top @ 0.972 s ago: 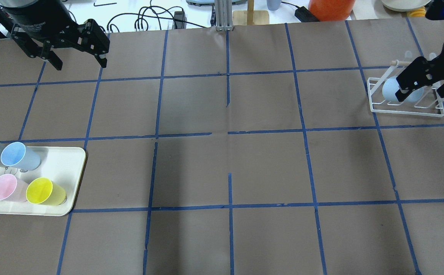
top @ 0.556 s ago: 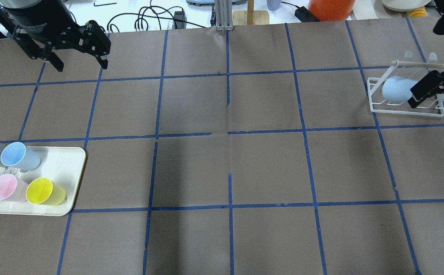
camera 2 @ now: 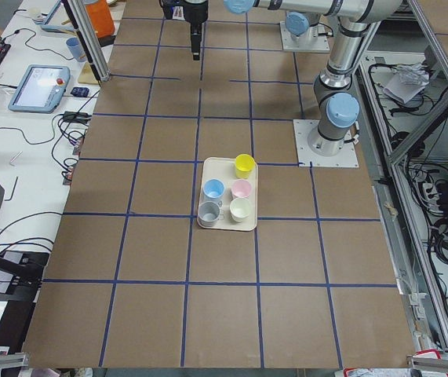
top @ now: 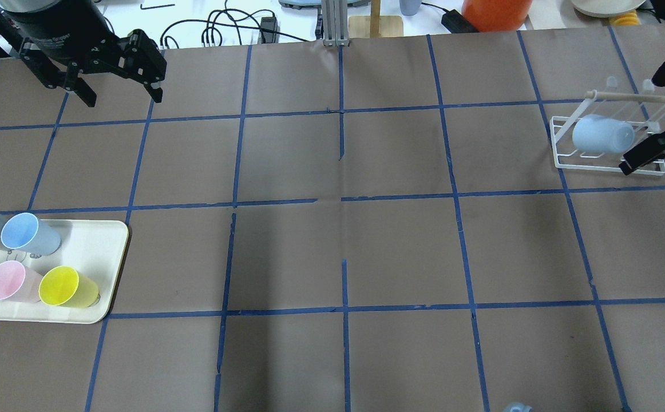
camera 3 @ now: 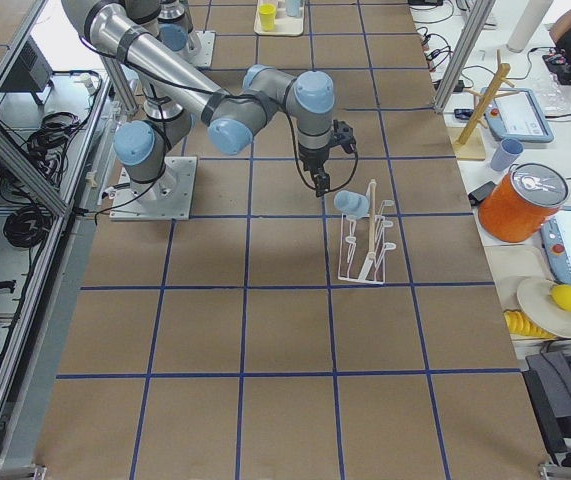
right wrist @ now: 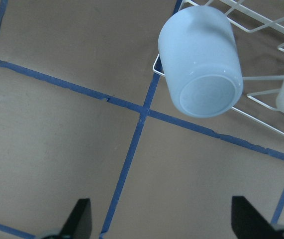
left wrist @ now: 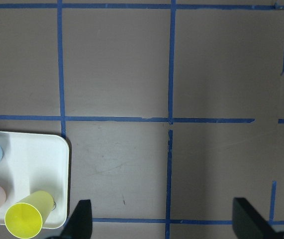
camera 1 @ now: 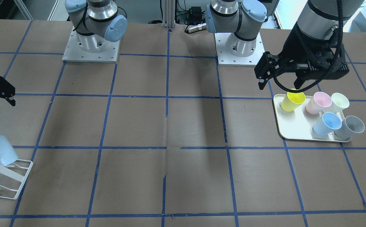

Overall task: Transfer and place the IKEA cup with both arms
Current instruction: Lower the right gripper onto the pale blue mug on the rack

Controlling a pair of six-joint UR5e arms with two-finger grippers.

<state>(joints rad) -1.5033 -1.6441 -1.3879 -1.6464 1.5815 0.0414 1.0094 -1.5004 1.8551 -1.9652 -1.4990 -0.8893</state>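
Looks like the placing part hasn't started yet: the IKEA cup (top: 601,135) hangs bottom-up on a peg of the white wire rack (top: 596,166) at the right of the overhead view. The right gripper (right wrist: 162,221) sits just off it, jaws spread wide with nothing in them. The left gripper (top: 122,98) hangs in the upper left, jaws also released and empty, away from the tray (top: 103,240) of spare cups. A second ago the right jaws were high above the cup; now they've come down toward it and the cup hasn't budged. I'd guess next is just going on down to the cup without snagging the rack
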